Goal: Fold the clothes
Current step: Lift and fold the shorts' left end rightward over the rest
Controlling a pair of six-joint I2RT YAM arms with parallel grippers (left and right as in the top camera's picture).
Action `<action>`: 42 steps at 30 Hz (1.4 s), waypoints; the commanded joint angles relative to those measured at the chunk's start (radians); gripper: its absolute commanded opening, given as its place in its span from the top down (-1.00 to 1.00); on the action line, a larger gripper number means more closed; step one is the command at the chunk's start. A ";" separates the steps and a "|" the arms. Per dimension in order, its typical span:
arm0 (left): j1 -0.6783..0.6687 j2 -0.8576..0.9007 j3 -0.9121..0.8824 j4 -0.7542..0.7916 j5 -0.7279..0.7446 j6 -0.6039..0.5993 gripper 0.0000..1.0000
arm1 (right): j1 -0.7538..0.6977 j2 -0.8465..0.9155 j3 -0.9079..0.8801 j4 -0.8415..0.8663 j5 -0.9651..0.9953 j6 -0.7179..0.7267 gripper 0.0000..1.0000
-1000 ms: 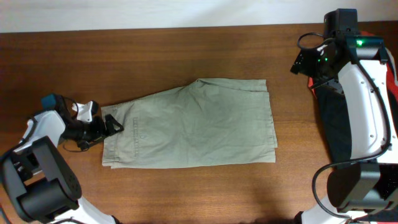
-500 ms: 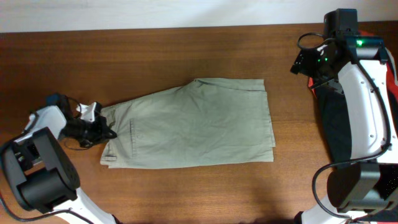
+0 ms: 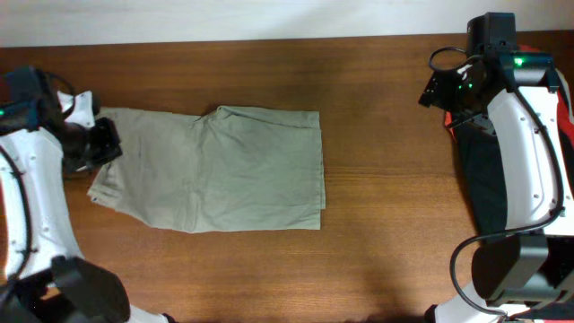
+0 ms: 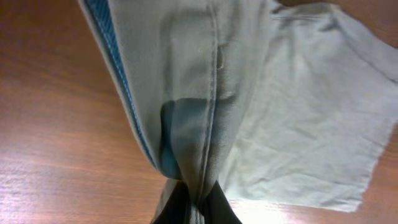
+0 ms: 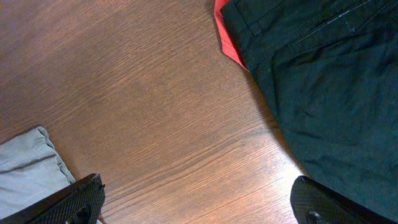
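Note:
The khaki shorts lie on the left half of the wooden table, waistband end lifted at the left. My left gripper is shut on that waistband end. In the left wrist view the beige shorts bunch into a pinch between the gripper's black fingers, and the rest spreads over the wood. My right gripper stands open over bare wood, its fingertips wide apart. A black garment lies over a red-orange one beside it.
The black garment and the red-orange one lie along the right edge under the right arm. One corner of the shorts shows at the lower left of the right wrist view.
My left gripper has shut on the waistband end and pulled the shorts left and towards the far side of the table. The right arm has not moved.

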 commanded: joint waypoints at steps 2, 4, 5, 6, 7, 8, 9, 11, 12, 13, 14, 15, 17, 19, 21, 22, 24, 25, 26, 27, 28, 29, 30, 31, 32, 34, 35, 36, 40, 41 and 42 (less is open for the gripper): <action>-0.197 -0.114 0.025 0.006 0.006 -0.054 0.99 | -0.006 -0.014 0.005 0.000 0.010 0.005 -0.97; -0.383 -0.111 0.024 0.032 0.006 -0.100 0.99 | -0.006 -0.014 0.005 0.000 0.009 0.005 -0.97; -0.420 -0.111 0.024 0.037 0.006 -0.100 0.99 | -0.006 -0.014 0.005 0.000 0.009 0.005 -0.97; -0.451 -0.111 0.024 0.040 0.006 -0.100 0.99 | -0.006 -0.014 0.005 0.000 0.009 0.005 -0.98; -0.483 -0.111 0.024 0.046 0.013 -0.116 0.99 | -0.006 -0.014 0.005 0.000 0.009 0.005 -0.97; -0.521 -0.106 0.023 0.063 0.013 -0.141 0.99 | -0.006 -0.014 0.005 0.000 0.009 0.005 -0.97; -0.566 -0.089 0.022 0.078 0.009 -0.141 0.99 | -0.006 -0.014 0.005 0.000 0.010 0.005 -0.98; -0.612 -0.051 0.022 0.078 0.009 -0.157 0.99 | -0.006 -0.014 0.005 0.000 0.009 0.005 -0.97; -0.629 -0.030 0.022 0.079 0.008 -0.171 0.99 | -0.006 -0.014 0.005 0.000 0.009 0.005 -0.97; -0.637 -0.017 0.022 0.077 -0.014 -0.171 0.99 | -0.006 -0.014 0.005 0.000 0.009 0.005 -0.98; -0.638 -0.017 0.023 0.073 -0.075 -0.175 0.99 | -0.006 -0.014 0.005 0.000 0.009 0.005 -0.98; -0.627 -0.025 0.034 0.054 -0.153 -0.211 0.99 | -0.006 -0.014 0.005 0.000 0.009 0.005 -0.97; -0.547 -0.027 0.103 -0.049 -0.298 -0.233 0.99 | -0.006 -0.014 0.005 0.000 0.009 0.005 -0.97; -0.474 -0.027 0.171 -0.128 -0.355 -0.233 0.99 | -0.006 -0.014 0.005 0.000 0.009 0.005 -0.97; -0.413 -0.027 0.241 -0.178 -0.393 -0.232 0.99 | -0.006 -0.014 0.005 0.000 0.009 0.005 -0.97; -0.398 -0.027 0.266 -0.188 -0.396 -0.232 0.99 | -0.006 -0.014 0.005 0.000 0.009 0.005 -0.97; -0.387 -0.027 0.319 -0.221 -0.498 -0.228 0.99 | -0.006 -0.014 0.005 0.000 0.009 0.005 -0.97; -0.387 -0.027 0.332 -0.235 -0.557 -0.229 0.99 | -0.006 -0.014 0.005 0.000 0.009 0.005 -0.97; -0.387 -0.027 0.336 -0.240 -0.579 -0.229 0.99 | -0.006 -0.014 0.005 0.000 0.009 0.005 -0.97; -0.388 -0.027 0.336 -0.240 -0.605 -0.229 0.99 | -0.006 -0.014 0.005 0.000 0.009 0.005 -0.97; -0.388 -0.027 0.336 -0.240 -0.615 -0.229 0.99 | -0.006 -0.014 0.005 0.000 0.009 0.005 -0.97; -0.389 -0.027 0.336 -0.232 -0.584 -0.229 0.99 | -0.006 -0.014 0.005 0.000 0.009 0.005 -0.97; -0.402 -0.027 0.336 -0.220 -0.526 -0.229 0.99 | -0.006 -0.014 0.005 0.000 0.009 0.005 -0.97; -0.430 -0.027 0.336 -0.208 -0.486 -0.229 0.99 | -0.006 -0.014 0.005 0.000 0.009 0.005 -0.97; -0.487 -0.019 0.334 -0.189 -0.459 -0.229 0.99 | -0.006 -0.014 0.005 0.000 0.009 0.005 -0.97; -0.548 0.007 0.330 -0.179 -0.446 -0.235 0.99 | -0.006 -0.014 0.005 0.000 0.009 0.005 -0.98; -0.592 0.045 0.330 -0.180 -0.446 -0.271 0.99 | -0.006 -0.014 0.005 0.000 0.010 0.005 -0.97; -0.621 0.072 0.330 -0.179 -0.441 -0.278 0.99 | -0.006 -0.014 0.005 0.000 0.009 0.005 -0.97; -0.739 0.204 0.330 -0.138 -0.422 -0.297 0.99 | -0.006 -0.014 0.005 0.000 0.009 0.005 -0.97; -0.763 0.234 0.330 -0.116 -0.391 -0.297 0.99 | -0.006 -0.014 0.005 0.000 0.009 0.005 -0.97; -0.784 0.264 0.330 -0.091 -0.362 -0.297 0.99 | -0.006 -0.014 0.005 0.000 0.010 0.005 -0.97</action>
